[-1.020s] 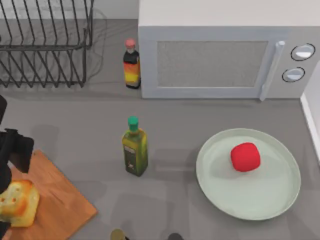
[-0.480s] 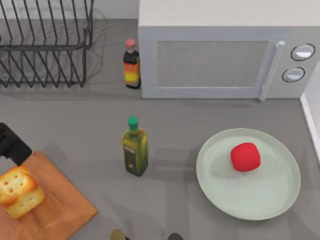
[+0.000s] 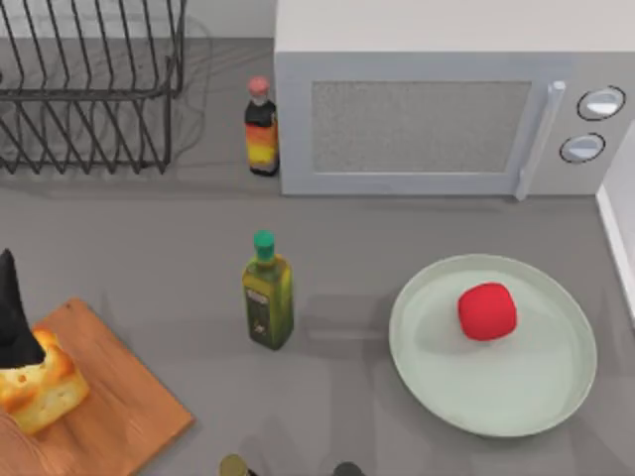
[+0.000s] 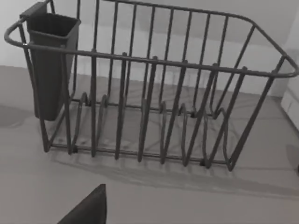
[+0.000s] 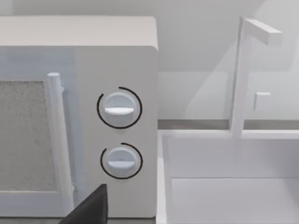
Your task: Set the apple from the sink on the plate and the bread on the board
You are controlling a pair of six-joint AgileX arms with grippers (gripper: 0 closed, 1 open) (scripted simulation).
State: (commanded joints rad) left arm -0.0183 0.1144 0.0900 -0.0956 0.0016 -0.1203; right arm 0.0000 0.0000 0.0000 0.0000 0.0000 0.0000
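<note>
resting on the board (image 3: 109, 416) at the left edge of the desk (image 3: 347, 228), the bread (image 3: 40, 382) sits upright with its speckled crust facing up, near the board's far left part. the left tool (image 3: 15, 322) shows as a dark pointed shape at the left edge of the top view, right at the bread's upper left corner; whether it touches the bread i cannot tell, and whether it is released or clenched i cannot tell either. in the left wrist view a dark finger (image 4: 88, 207) pokes in at the lower edge, with the wire dish rack (image 4: 149, 93) and its dark cutlery cup (image 4: 51, 60) standing beyond it on the desk.

the apple (image 3: 486, 310) lies on the plate (image 3: 437, 367), a little toward the plate's upper edge, on the right half of the desk. a green-capped oil bottle (image 3: 267, 293) stands upright between the board and the plate, apart from both. a red-capped sauce bottle (image 3: 261, 129) stands just beside the left front corner of the microwave (image 3: 437, 109).

the right wrist view looks at the microwave's two dials (image 5: 119, 108) and the white sink (image 5: 233, 186) next to it, with a dark finger (image 5: 91, 207) at the lower edge; the right tool's state i cannot tell.
</note>
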